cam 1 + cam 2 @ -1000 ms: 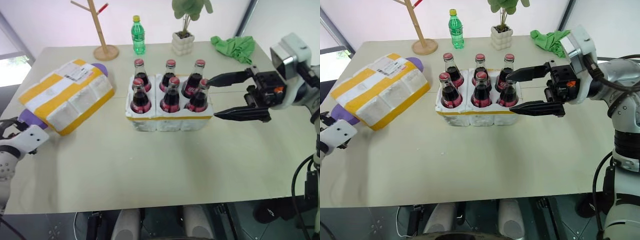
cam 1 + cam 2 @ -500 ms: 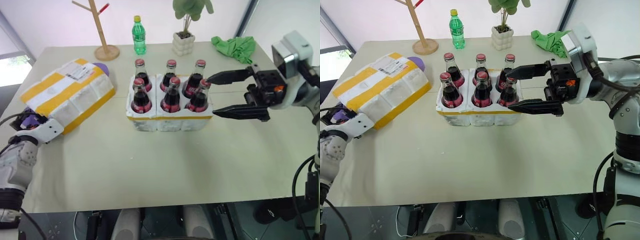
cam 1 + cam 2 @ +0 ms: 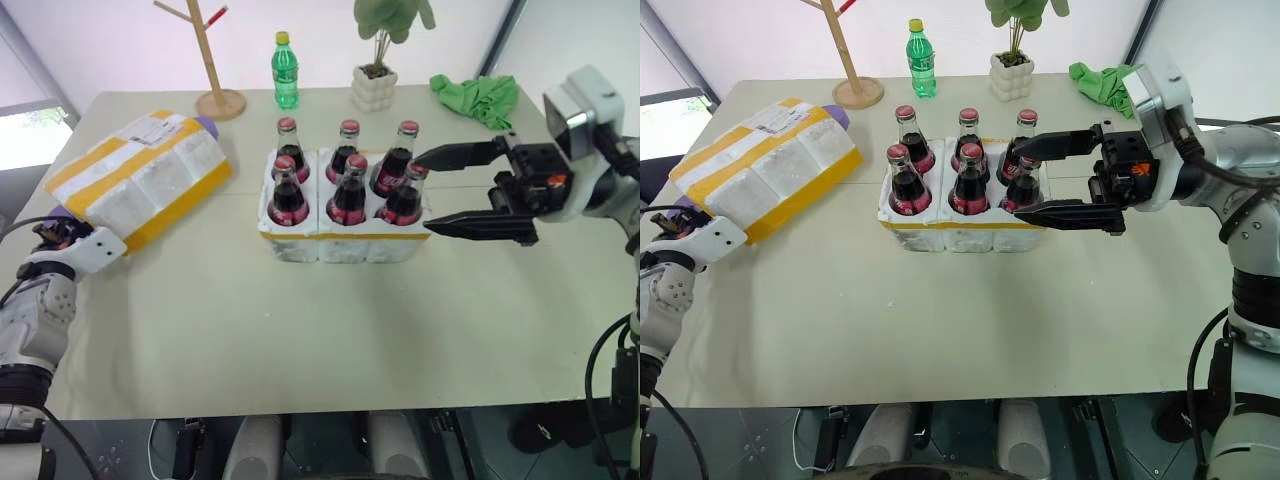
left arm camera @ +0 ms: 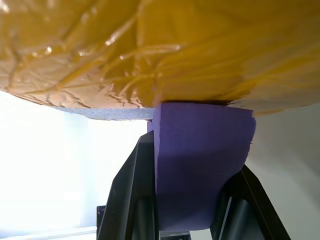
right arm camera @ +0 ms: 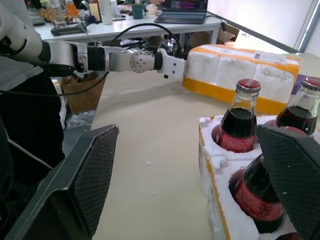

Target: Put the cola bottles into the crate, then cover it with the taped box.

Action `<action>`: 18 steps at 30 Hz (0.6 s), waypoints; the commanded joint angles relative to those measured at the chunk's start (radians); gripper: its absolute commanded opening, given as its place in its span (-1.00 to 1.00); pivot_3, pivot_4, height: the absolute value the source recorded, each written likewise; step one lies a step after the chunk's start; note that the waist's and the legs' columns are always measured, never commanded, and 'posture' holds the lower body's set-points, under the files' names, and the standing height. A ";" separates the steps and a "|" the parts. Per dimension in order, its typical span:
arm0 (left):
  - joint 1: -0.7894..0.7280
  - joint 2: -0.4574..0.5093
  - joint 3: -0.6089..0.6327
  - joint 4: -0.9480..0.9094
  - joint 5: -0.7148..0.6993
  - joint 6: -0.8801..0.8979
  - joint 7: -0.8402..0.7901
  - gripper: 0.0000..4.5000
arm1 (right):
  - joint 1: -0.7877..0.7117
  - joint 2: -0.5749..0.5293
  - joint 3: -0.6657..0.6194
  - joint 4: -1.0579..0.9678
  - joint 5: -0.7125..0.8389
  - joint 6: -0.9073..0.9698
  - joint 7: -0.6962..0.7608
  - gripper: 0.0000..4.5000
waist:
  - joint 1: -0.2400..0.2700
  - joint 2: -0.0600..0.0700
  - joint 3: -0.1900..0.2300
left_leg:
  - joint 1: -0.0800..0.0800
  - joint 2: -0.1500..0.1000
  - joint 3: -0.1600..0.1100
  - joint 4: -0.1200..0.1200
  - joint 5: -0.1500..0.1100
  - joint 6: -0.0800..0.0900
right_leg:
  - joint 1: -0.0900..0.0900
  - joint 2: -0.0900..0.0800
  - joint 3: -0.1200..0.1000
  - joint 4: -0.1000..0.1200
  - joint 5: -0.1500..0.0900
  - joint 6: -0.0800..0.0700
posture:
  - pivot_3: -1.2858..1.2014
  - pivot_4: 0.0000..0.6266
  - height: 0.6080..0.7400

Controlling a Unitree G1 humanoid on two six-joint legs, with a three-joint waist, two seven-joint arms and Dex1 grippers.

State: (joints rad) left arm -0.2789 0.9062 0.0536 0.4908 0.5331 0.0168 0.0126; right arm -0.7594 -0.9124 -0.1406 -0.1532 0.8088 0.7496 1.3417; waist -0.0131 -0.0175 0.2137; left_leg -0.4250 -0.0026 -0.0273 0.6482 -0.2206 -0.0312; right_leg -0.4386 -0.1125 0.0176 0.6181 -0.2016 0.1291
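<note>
now left gripper (image 4: 195, 220) clamps purple block (image 4: 200, 165)

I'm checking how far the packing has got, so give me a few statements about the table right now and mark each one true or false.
1. All six cola bottles stand in the crate. True.
2. The taped box already covers the crate. False: it lies tilted on the table to the robot's left of the crate.
3. The left gripper has its fingers shut on a purple block under the box's edge. True.
4. The right gripper is shut on a bottle. False: its fingers stand wide open beside the crate's right end.
5. The green plastic bottle sits in the crate. False: it stands at the table's far edge, near the wooden stand.
</note>
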 commanded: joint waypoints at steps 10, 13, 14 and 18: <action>-0.116 0.215 0.093 -0.130 -0.100 -0.064 -0.168 -0.74 | 0.004 -0.122 -0.065 0.043 -0.023 -0.032 0.039 1.00 | 0.002 -0.001 0.000 | -0.001 0.000 0.000 0.000 0.000 0.000 | 0.000 0.000 0.000 -0.001 0.000 0.000 | 0.03 -0.52 1.00; -0.220 0.258 0.081 -0.134 -0.106 -0.080 -0.206 -0.74 | 0.018 -0.124 -0.069 0.048 -0.033 -0.042 0.033 1.00 | 0.001 -0.001 0.000 | -0.001 0.000 0.000 0.000 0.000 0.000 | 0.000 0.000 0.000 -0.002 0.000 0.000 | 0.03 -0.52 1.00; -0.262 0.266 0.073 -0.138 -0.106 -0.083 -0.221 -0.74 | 0.026 -0.128 -0.072 0.048 -0.036 -0.044 0.033 1.00 | 0.001 -0.001 0.000 | -0.001 0.000 0.000 0.000 0.000 0.000 | 0.000 0.000 0.000 -0.001 0.000 0.000 | 0.03 -0.52 1.00; -0.412 0.246 0.039 -0.188 -0.138 -0.097 -0.311 -0.74 | 0.062 -0.156 -0.102 0.054 -0.041 -0.045 0.033 1.00 | 0.001 -0.001 0.000 | -0.001 0.000 0.001 0.000 0.000 0.000 | 0.000 0.000 0.000 -0.001 0.000 0.000 | 0.03 -0.52 1.00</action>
State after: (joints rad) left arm -0.6580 1.1416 0.0903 0.3427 0.4174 -0.0639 -0.2695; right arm -0.6892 -1.0407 -0.1847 -0.0924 0.7599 0.7137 1.3729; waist -0.0122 -0.0182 0.2135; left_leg -0.4260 -0.0030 -0.0265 0.6483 -0.2204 -0.0312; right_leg -0.4384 -0.1125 0.0176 0.6168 -0.2014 0.1296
